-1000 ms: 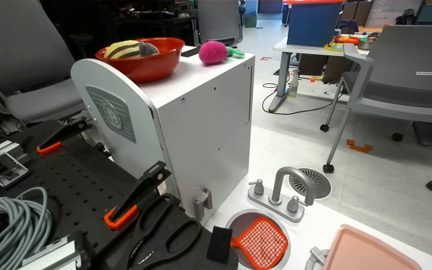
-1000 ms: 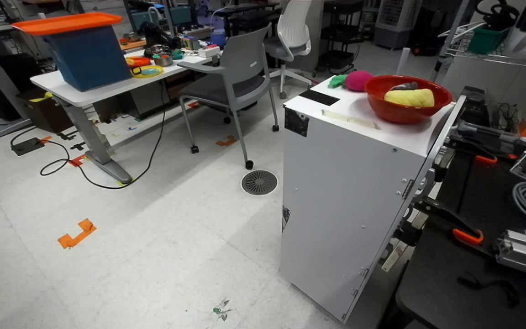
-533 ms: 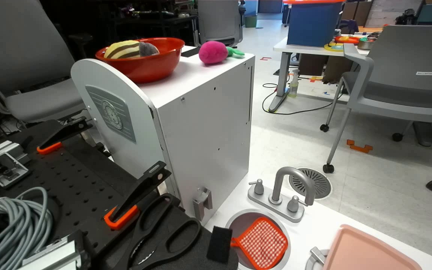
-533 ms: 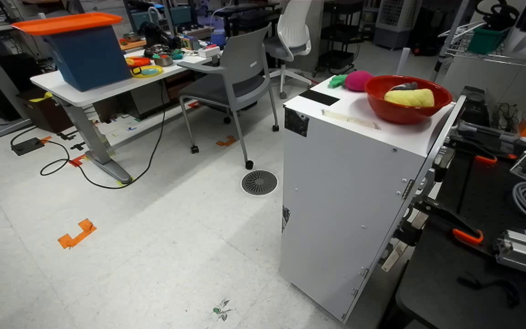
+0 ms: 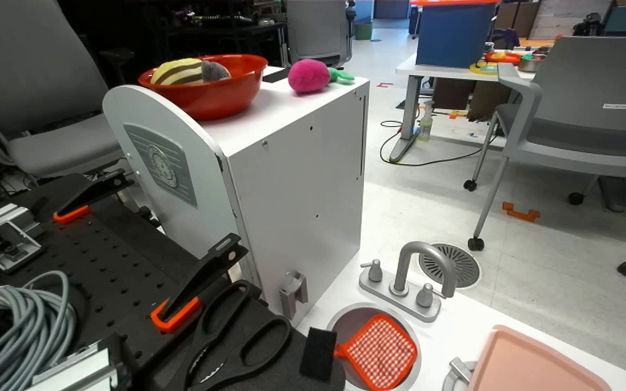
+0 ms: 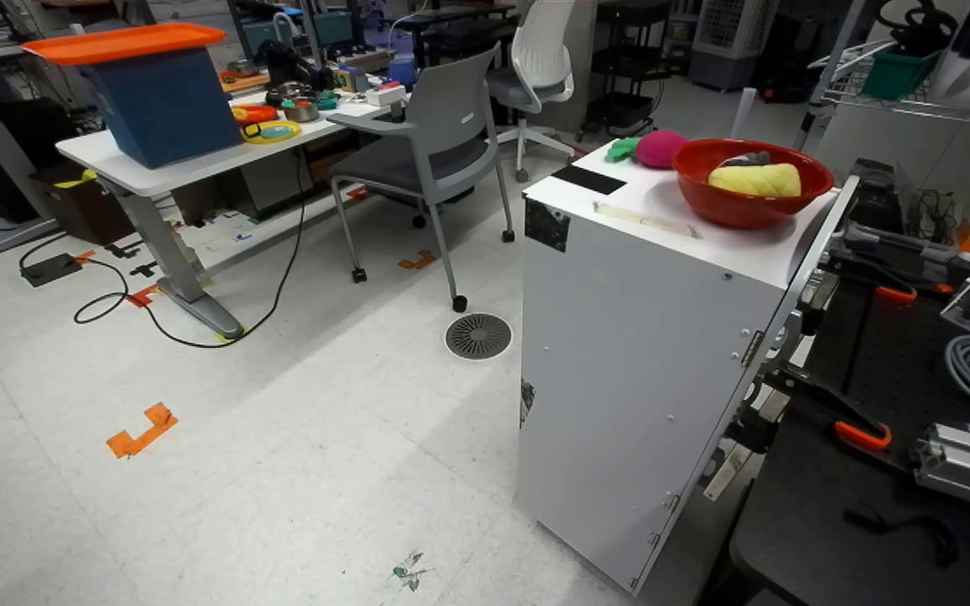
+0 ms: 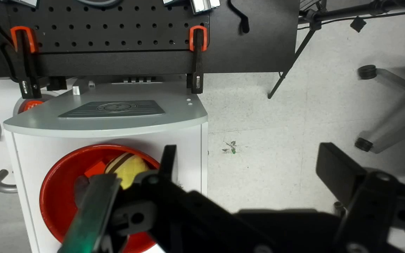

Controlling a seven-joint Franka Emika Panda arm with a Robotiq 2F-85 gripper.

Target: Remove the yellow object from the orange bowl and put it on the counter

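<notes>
Jaws of gripper (image 7: 253, 167) spread wide; one orange-red bowl (image 5: 215, 99), yellow toy (image 6: 754, 179) inside it, counter (image 5: 270, 113) beneath it, pink ball (image 5: 308, 76) beside it.

Partly blocked from us in the wrist view, the orange-red bowl (image 7: 59, 200) sits behind the black gripper (image 7: 251, 161), itself blurred in places and cut off by the bottom edge. The same gripper hides some of the striped yellow plush toy (image 7: 129, 168) and of a grey lump (image 7: 80, 186) (whether the two join, we cannot tell). In both exterior views the bowl's near rim conceals the toy's underside. In an exterior view, the frame crops a pale pink tray (image 5: 536, 361), a coiled grey cable (image 5: 30, 317) and a grey chair (image 5: 584, 87), whose white label (image 5: 619, 106) is too small for us to read.
</notes>
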